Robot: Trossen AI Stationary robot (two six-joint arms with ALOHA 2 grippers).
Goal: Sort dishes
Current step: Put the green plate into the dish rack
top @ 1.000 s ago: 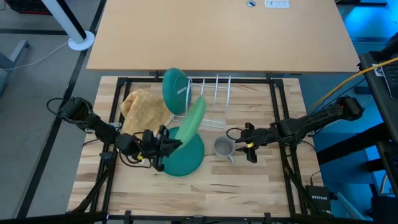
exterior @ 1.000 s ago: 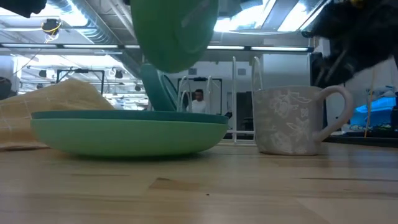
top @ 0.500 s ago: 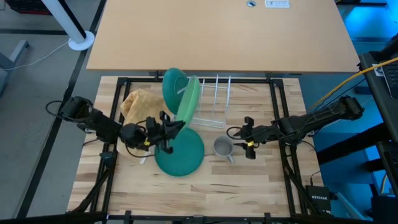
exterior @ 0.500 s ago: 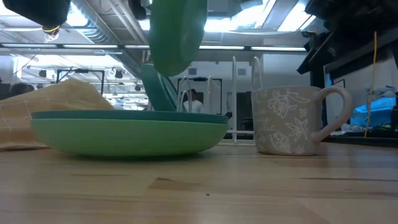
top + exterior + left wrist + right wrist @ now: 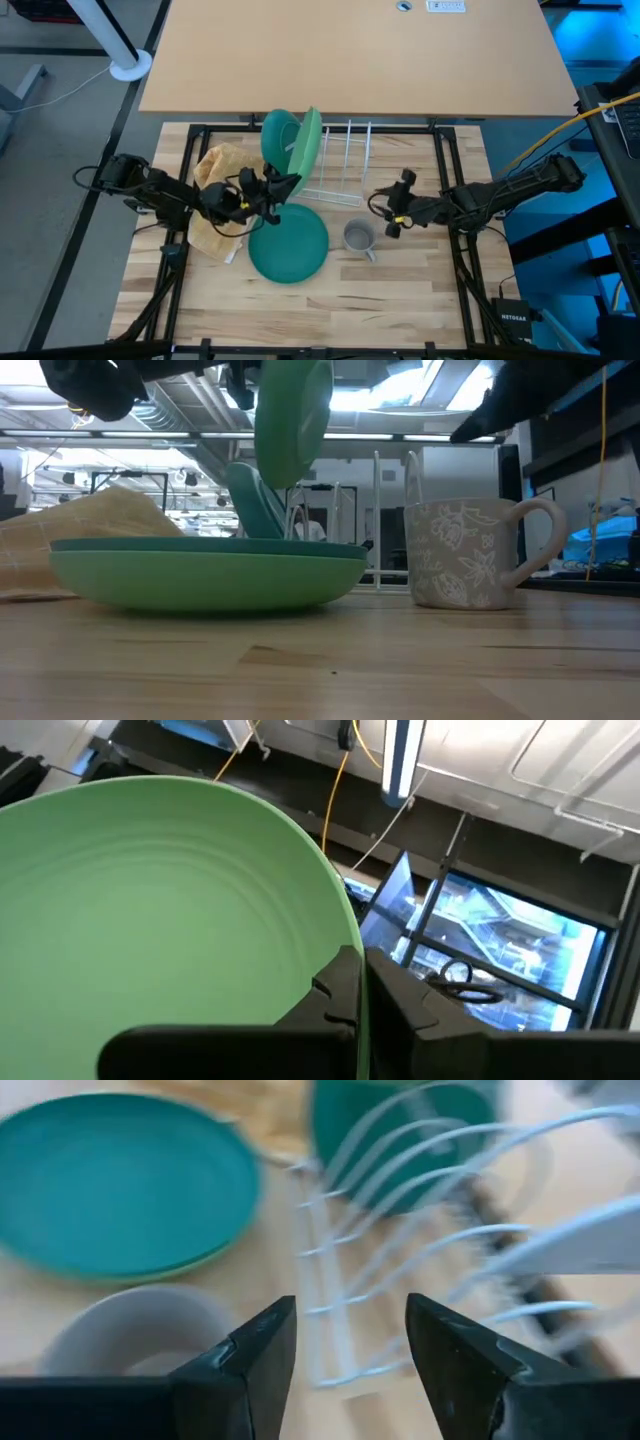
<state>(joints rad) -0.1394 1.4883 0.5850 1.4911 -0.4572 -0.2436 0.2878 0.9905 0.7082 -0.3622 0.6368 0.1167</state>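
My left gripper (image 5: 272, 190) is shut on a light green plate (image 5: 306, 147), held on edge above the left end of the white wire rack (image 5: 340, 165). A dark teal plate (image 5: 278, 140) stands in the rack behind it. A stack of teal and green plates (image 5: 290, 245) lies flat on the table. The grey mug (image 5: 358, 237) stands upright right of the stack. My right gripper (image 5: 393, 213) is open and empty, above and just right of the mug. My left gripper pinches the light green plate's rim (image 5: 352, 982) between its two fingers, one finger on each face. The fingers come tilted upward from the table's left. The plate stands nearly upright, clear of the table; whether it touches the rack I cannot tell.
A tan waffle cloth (image 5: 225, 180) lies bunched left of the rack, under my left arm. The rack's free wire slots (image 5: 400, 1230) lie right of the held plate. A black frame (image 5: 450, 200) borders the work area.
My left gripper has gone up and toward the table's far edge with the light green plate, tipping it from a slant over the plate stack to nearly upright at the rack's left end. My right gripper has risen slightly and drawn a little toward the far edge.
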